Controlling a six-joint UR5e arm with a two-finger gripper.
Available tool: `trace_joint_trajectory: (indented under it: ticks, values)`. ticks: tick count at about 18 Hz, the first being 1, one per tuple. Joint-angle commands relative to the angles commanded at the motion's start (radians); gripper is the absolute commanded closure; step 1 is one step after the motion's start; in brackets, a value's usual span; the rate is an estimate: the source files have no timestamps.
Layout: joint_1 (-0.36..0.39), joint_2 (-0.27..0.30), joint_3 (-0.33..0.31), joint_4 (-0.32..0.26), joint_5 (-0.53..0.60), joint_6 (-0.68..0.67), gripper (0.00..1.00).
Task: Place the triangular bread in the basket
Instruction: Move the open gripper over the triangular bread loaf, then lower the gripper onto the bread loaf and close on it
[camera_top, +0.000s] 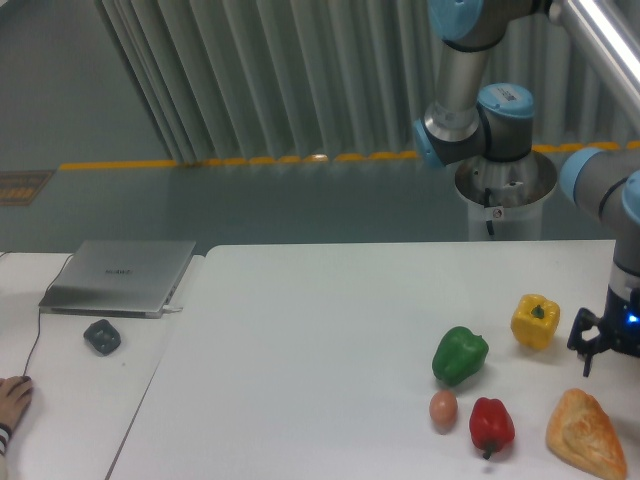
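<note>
five food items noted on the white counter (330, 330): yellow pepper (536, 321), green pepper (460, 355), red pepper (491, 424), egg (443, 408) and the triangular bread (586, 433). bread lying flat at the front right corner, close to the counter edge, apart from the red pepper to its side. hand (592, 352) positioned at the right margin, above and just behind the bread, beside the yellow pepper; partly cropped and dark, but open. nothing seen held in it.

no basket visible anywhere in view; drop-off point unconfirmed.

risks judged from present layout:
- bread near the counter edge; an off-centre approach could nudge it over the side.
- wedge shape with lumpy crust; uneven grip surfaces, likely to pivot or slip if pinched near the thin tip.
- yellow pepper close to the hand; a sideways approach could knock it rolling.
- red pepper near the bread; wide finger spread could clip it.

also present: closed grey laptop (120, 276) on the adjoining surface with a small mark on the lid, too faint to read; dark mouse (102, 336) nearby; a person's fingers (12, 396) at the left edge. no other legible brands or labels.
</note>
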Motion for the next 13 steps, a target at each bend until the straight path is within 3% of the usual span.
trace_joint_trajectory:
  ticks: [13]
  values:
    - [-0.038,-0.04,0.011,-0.002,-0.017,-0.006,0.0]
